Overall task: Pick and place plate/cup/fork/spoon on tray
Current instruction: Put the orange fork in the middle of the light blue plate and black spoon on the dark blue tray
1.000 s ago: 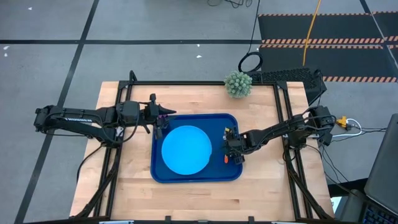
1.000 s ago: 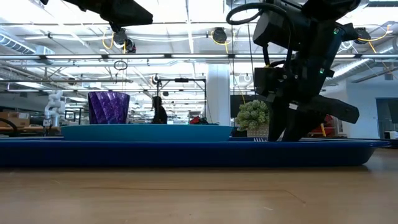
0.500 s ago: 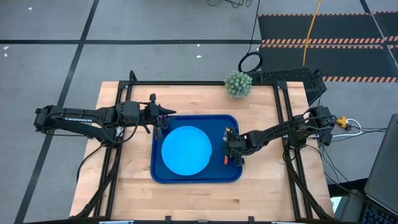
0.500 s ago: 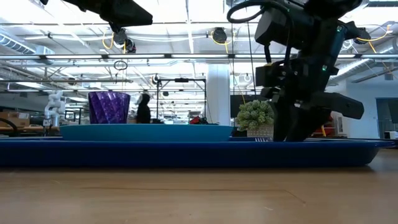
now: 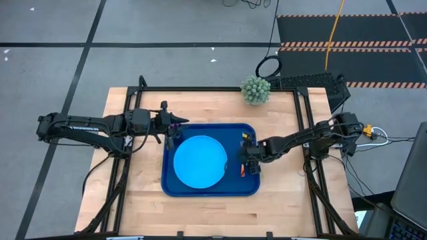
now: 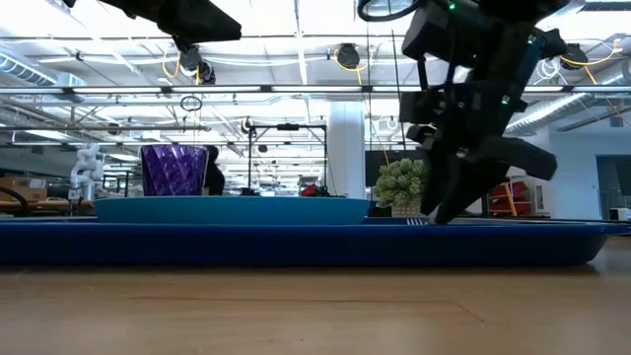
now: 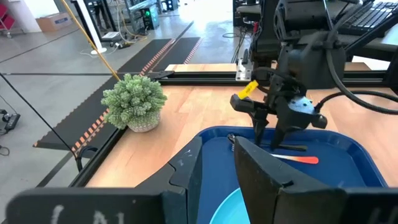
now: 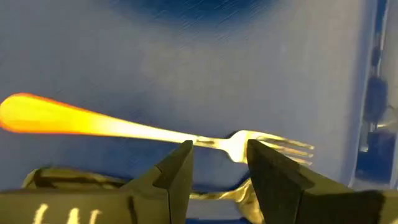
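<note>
Fork [image 8: 155, 134] lies released on tray [image 5: 200, 192]; right pincer [image 8: 217, 163] parted narrowly above its neck

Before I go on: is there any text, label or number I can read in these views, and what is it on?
None can be read.
Left wrist view: pale marks on the left gripper housing are too blurred.
Right wrist view: the same on the right gripper.
The tray, plate and fork carry no lettering.

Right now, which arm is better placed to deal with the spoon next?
Right. The right gripper hangs over the tray's right side, directly above the fork and spoon. The left gripper sits by the cup across the tray.
</note>
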### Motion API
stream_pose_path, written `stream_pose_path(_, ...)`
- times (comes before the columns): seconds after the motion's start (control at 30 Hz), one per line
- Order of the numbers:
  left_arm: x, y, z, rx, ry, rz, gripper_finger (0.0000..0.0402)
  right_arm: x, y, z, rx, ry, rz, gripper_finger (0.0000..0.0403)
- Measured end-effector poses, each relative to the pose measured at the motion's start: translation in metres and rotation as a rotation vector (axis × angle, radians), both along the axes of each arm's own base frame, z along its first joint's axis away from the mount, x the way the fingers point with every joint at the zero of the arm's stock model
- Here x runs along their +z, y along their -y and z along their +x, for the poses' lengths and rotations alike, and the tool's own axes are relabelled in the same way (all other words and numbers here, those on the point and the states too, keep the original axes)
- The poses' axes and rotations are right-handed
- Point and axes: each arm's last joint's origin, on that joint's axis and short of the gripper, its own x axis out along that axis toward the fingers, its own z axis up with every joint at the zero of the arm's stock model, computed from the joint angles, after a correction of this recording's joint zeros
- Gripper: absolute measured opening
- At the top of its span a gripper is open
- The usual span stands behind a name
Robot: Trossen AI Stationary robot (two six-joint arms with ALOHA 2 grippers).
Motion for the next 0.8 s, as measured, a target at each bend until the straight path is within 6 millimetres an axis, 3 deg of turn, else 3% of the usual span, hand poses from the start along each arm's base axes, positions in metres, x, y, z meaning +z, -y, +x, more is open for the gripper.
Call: stream_pose_path(0.8,-0.003,0.000,-0.001,0.000,-0.030,-0.002,0.0097,-0.012,0.005,-0.003,0.016,0.015,-0.005,0.0145)
